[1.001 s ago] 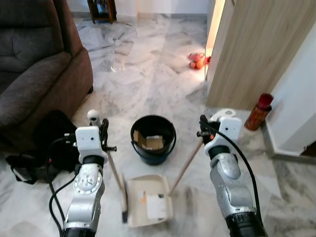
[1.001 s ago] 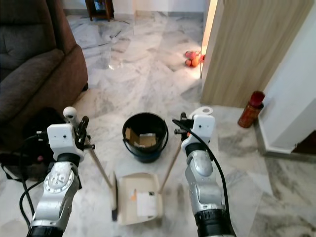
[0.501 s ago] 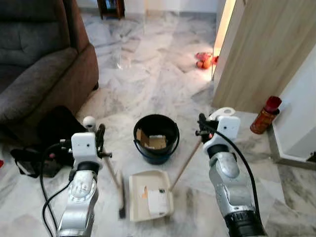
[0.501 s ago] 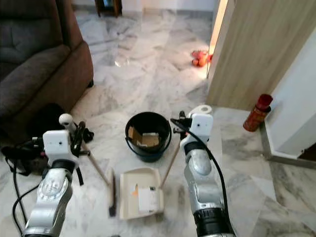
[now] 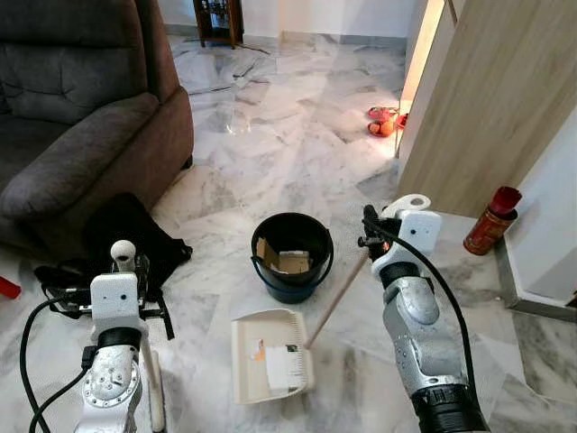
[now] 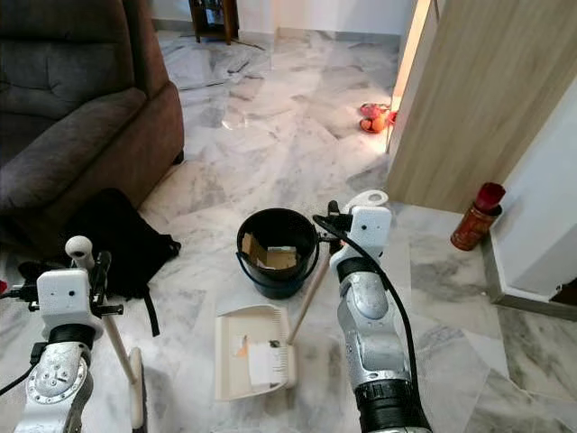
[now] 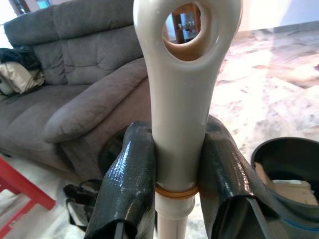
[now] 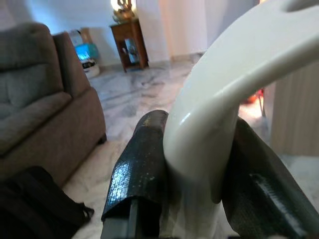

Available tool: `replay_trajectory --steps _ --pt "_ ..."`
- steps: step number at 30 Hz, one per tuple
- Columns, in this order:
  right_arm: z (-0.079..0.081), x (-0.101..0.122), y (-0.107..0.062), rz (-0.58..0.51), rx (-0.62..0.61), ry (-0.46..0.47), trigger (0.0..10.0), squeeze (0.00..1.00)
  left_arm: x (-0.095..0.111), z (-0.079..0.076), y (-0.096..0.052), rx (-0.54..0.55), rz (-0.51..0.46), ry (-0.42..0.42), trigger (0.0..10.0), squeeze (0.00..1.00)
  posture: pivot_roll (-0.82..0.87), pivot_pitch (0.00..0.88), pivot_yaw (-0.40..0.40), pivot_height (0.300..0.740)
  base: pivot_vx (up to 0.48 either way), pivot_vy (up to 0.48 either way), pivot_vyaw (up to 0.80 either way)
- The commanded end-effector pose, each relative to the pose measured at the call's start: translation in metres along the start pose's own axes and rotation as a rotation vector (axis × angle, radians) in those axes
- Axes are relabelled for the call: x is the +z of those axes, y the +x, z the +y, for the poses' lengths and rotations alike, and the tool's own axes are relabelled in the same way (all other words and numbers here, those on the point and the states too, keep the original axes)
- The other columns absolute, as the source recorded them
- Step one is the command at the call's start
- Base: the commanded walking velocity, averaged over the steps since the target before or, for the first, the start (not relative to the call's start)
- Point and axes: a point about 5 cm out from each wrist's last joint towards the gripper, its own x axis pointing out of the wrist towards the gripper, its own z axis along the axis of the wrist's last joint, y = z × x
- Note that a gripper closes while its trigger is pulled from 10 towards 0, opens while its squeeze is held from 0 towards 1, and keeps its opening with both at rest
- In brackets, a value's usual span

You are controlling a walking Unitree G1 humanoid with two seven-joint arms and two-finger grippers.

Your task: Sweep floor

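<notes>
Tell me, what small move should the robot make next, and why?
Probably tip the dustpan up toward the black bucket. The right gripper is shut on the dustpan's handle, paper scraps lie in the pan, and the bucket stands just beyond it with scraps inside. The left gripper holds the broom off to the side.

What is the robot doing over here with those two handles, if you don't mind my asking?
It is sweeping the floor. Its left pincer is shut on a broom handle, the broom standing off to its left. Its right pincer grips the dustpan handle. The dustpan rests on the marble with paper scraps in it, just before a black bucket holding cardboard.
</notes>
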Motion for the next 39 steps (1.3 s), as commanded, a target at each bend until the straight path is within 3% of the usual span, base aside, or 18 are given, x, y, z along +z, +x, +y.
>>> replay_trajectory --steps 1,6,12,27,39 --pt "0.002 0.023 0.001 -0.103 0.023 0.007 10.0 0.0 0.011 -0.001 0.004 -0.002 -0.064 0.022 10.0 0.0 0.12 0.108 0.031 0.74 0.0 0.0 0.0" --pt "-0.008 0.034 -0.002 -0.161 -0.02 0.02 10.0 0.0 0.011 -0.002 0.005 -0.004 -0.062 0.018 10.0 0.0 0.11 0.108 0.031 0.74 0.0 0.0 0.0" --pt "-0.003 0.051 -0.008 -0.243 0.026 0.004 10.0 0.0 0.01 -0.003 0.006 -0.009 -0.058 0.014 10.0 0.0 0.12 0.11 0.033 0.74 0.0 0.0 0.0" --pt "-0.009 0.068 -0.029 -0.27 0.031 -0.033 10.0 0.0 0.011 -0.009 0.006 -0.03 -0.058 -0.005 10.0 0.0 0.11 0.125 0.038 0.74 0.0 0.0 0.0" --pt "-0.005 0.099 -0.037 -0.332 0.032 -0.051 10.0 0.0 0.012 -0.018 0.009 -0.06 -0.058 -0.022 10.0 0.0 0.1 0.126 0.05 0.74 0.0 0.0 0.0"
